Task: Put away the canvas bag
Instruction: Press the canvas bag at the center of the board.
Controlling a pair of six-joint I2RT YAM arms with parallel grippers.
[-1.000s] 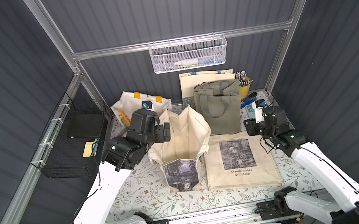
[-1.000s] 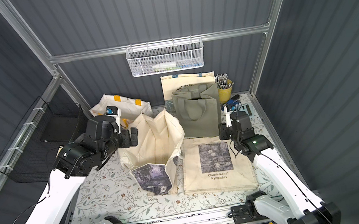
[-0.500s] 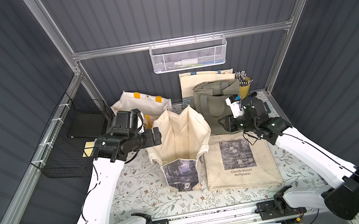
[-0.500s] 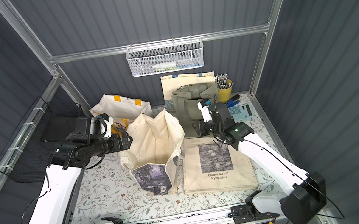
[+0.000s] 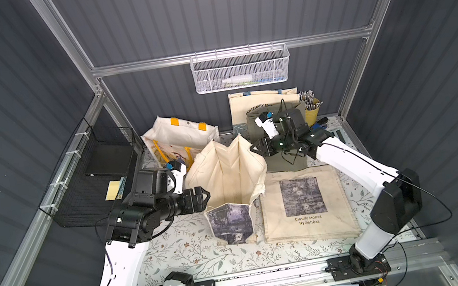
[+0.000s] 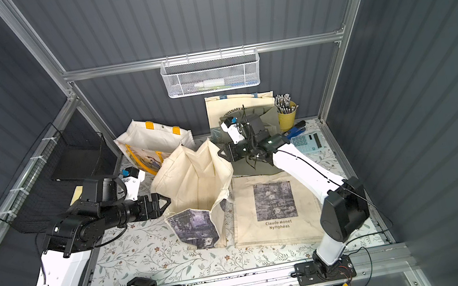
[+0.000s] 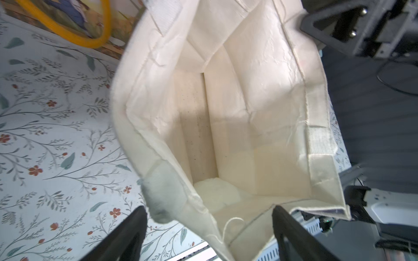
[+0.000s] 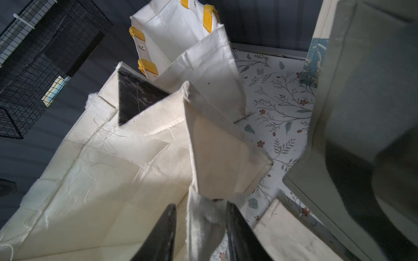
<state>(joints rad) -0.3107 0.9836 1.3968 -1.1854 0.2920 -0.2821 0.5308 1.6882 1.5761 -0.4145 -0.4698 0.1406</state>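
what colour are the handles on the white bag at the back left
Yellow handles on the white canvas bag, clearest in the left wrist view.

The open cream canvas bag stands mid-frame on the floral counter; the flat printed cream tote lies to its right, the grey-green fabric bag behind that.

Cream canvas bag, standing open: matt woven cloth, creased, frayed threads at hems. Flat cream canvas tote with printed picture: same matt weave. Olive-green cloth bag: smooth, dull. Floral-printed bench covering: smooth, faint sheen. White wire-mesh basket: painted metal. Black fingers: matt plastic.
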